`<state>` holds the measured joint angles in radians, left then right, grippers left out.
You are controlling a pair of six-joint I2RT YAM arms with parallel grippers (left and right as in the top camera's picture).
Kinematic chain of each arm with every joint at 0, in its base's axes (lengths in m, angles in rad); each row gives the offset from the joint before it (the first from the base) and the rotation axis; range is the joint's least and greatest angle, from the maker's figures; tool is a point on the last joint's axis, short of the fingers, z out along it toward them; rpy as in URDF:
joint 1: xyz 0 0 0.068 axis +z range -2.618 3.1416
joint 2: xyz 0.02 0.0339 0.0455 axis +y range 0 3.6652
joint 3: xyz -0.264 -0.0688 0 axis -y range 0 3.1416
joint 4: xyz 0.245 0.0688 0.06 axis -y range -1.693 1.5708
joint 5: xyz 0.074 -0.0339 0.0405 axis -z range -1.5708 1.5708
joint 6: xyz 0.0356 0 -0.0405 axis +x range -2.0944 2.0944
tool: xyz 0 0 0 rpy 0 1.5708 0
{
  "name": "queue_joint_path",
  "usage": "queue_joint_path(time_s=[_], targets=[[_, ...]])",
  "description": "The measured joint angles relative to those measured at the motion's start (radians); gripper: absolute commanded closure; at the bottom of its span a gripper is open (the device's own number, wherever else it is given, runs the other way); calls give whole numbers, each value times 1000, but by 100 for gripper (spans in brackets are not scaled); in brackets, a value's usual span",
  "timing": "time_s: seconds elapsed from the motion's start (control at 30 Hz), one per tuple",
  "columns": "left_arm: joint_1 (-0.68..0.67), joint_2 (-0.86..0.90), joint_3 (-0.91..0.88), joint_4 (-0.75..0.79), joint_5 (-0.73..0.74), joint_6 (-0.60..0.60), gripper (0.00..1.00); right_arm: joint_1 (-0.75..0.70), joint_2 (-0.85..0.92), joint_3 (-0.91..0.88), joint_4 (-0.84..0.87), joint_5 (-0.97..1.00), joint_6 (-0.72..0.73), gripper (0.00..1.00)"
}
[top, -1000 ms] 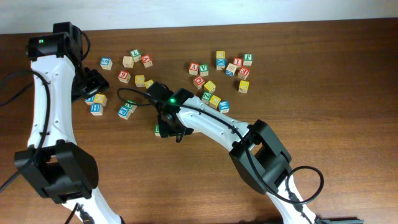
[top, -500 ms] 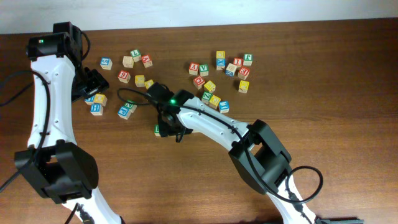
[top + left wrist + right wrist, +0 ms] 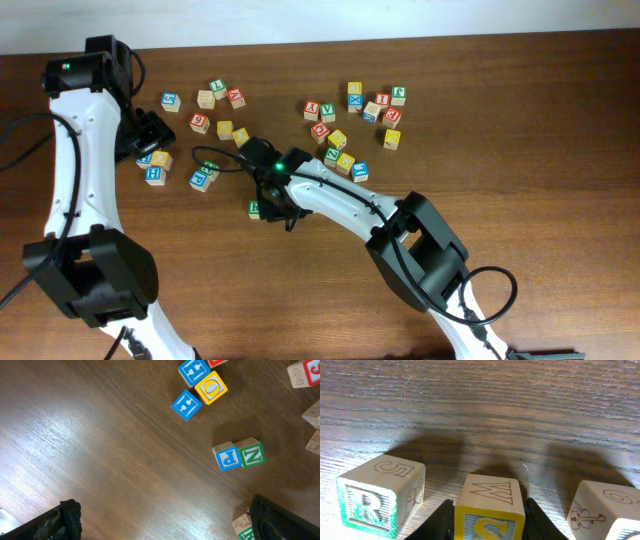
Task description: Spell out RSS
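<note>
Overhead view: dark wooden table (image 3: 520, 180) w/ approx. two dozen small alphabet cubes scattered along its far half. Two white arms reach in from the near edge.

The right gripper (image 3: 490, 521) is down at table level near the table's ctr. In the right wrist view its two dark fingers (image 3: 440, 522) press on either side of the S cube (image 3: 490, 505), a wooden cube w/ a yellow-framed front face showing a yellow S and a W outlined on its top. Jaws pinch this cube, which sits upright on the wood.

The R cube (image 3: 367, 497) stands just to the left of it in that view, w/ a small gap btwn them. Its front face is green and white w/ an R, and its top has an outlined 5. From overhead it shows as a green cube (image 3: 254, 209) beside the gripper.

A third cube (image 3: 607, 507) stands on the other side of the S cube, apart from it, cut off by the picture edge. Its top shows a 6 or 9 and its side a violin drawing; its front letter can't be read.

The left gripper (image 3: 165, 515) hangs above the table's left side, jaws spread wide w/ nothing btwn them. Below it lie a blue P cube (image 3: 228, 456) touching a green N cube (image 3: 251, 453), and farther off a yellow O cube (image 3: 211, 386) beside two blue cubes (image 3: 186, 405).
</note>
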<state>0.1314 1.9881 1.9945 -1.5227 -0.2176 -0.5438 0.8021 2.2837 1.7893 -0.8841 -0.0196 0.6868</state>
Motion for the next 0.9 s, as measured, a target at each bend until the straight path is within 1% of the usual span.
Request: queue_joint_path(time_s=[0.13,0.23,0.5,0.57,0.9], targets=[[0,0,0,0,0,0,1,0,0,1,-8,5,0,78],[0,0,0,0,0,0,1,-6,1,23,-49,5,-1,81],[0,0,0,0,0,0,1,-48,1,39,-75,12,-2,78],[0,0,0,0,0,0,1,-55,1,39,-77,15,-2,75],[0,0,0,0,0,0,1,-55,1,39,-80,12,-2,76]])
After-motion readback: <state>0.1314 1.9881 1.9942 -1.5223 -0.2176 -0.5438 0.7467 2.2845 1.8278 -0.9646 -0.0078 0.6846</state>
